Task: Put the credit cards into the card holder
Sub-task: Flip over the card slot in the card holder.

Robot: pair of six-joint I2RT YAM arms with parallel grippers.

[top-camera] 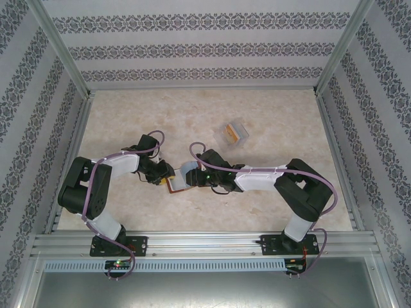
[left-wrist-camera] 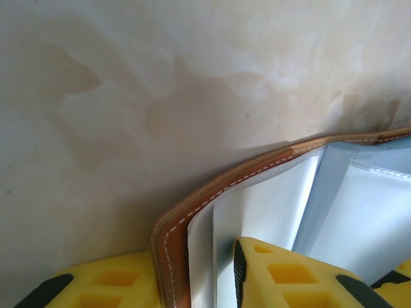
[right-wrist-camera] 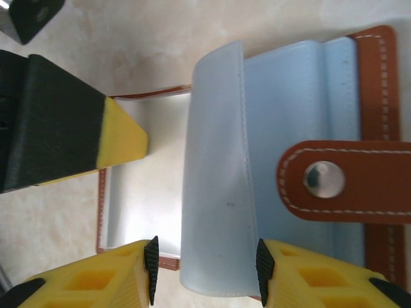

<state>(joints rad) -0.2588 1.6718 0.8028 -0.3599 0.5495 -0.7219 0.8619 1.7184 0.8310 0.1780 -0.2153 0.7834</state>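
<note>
- We see the card holder (top-camera: 176, 187) lying open on the table (top-camera: 276, 109).
- The left gripper (left-wrist-camera: 192, 256) pinches the card holder's brown cover edge together with an inner leaf.
- The right gripper (right-wrist-camera: 205, 256) straddles the card holder's blue-grey flap; we cannot tell whether it grips.
- The credit cards (top-camera: 232, 133) sit in a clear box (top-camera: 244, 128), well apart from the card holder.
</note>
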